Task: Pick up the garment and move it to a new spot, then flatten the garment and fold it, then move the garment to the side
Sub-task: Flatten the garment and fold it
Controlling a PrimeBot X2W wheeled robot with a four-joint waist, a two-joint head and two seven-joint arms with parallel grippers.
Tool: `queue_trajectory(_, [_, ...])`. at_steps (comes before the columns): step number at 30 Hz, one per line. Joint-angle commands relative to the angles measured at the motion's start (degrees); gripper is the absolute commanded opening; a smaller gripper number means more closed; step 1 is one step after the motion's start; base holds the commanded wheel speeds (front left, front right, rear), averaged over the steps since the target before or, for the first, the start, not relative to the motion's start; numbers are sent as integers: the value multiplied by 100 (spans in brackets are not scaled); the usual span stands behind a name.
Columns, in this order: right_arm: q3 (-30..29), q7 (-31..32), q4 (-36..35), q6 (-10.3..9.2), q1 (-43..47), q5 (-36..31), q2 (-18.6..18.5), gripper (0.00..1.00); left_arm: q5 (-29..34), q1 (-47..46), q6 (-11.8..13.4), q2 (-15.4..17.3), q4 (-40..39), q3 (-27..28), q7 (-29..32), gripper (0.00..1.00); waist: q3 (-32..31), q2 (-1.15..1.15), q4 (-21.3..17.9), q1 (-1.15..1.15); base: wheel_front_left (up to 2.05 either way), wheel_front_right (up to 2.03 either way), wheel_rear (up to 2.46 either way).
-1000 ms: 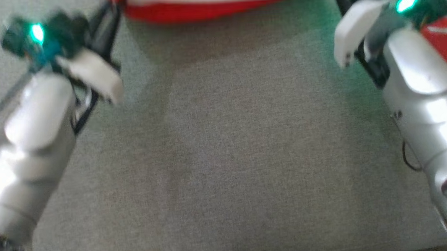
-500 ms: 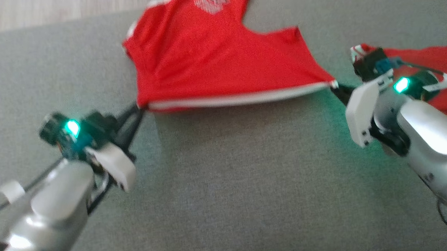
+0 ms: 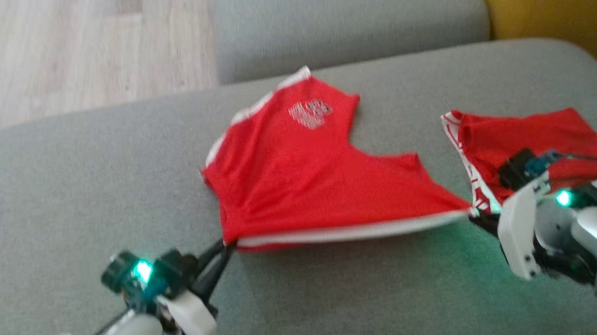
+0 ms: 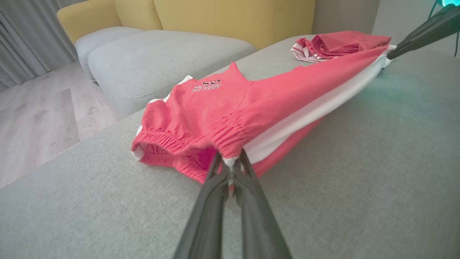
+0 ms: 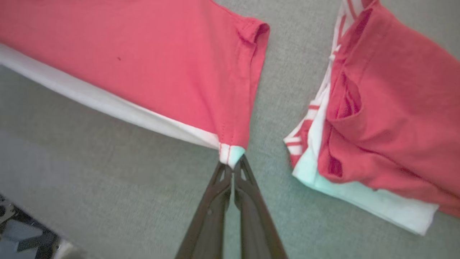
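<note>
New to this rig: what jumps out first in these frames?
The red shorts are stretched taut along their white-striped edge between the left gripper and right gripper, each shut on a corner, over the grey sofa cushion. To the robot's right lies a second red garment, folded.

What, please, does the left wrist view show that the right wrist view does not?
Left wrist view: a yellow sofa back, wood floor, the printed logo, and the gathered waistband pinched in the left jaws. Right wrist view: the leg hem's stitching where the right jaws pinch it, and something dark at the lower left. Both: the red shorts stretched taut, the folded red garment, the grey cushion.
</note>
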Motion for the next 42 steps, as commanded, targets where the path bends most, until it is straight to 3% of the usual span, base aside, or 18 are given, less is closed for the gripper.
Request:
queue_trajectory(1, [15,127,-289,37,95,98,-354,0,-81,-66,156,301,-303,213,19,0,-218,0,-22,2,0,0,0])
queue_trajectory(12, [-310,484,-1284,37,901,433,-1156,0,-289,895,878,829,-1954,97,548,0,-443,0,-20,2,0,0,0])
queue_trajectory(20, [-1055,126,-1512,37,601,-176,-981,0,-351,756,1182,971,-2497,322,713,0,-185,0,135,2,0,0,0])
queue_trajectory(30, [-1148,459,-1344,37,-793,-949,-377,0,-421,-43,948,838,-2230,623,766,0,697,0,668,2,0,0,0])
queue_trajectory(42, [-696,427,-85,37,-2563,-1361,67,0,-205,-1417,423,67,-1164,678,631,0,1770,0,1455,2,0,0,0])
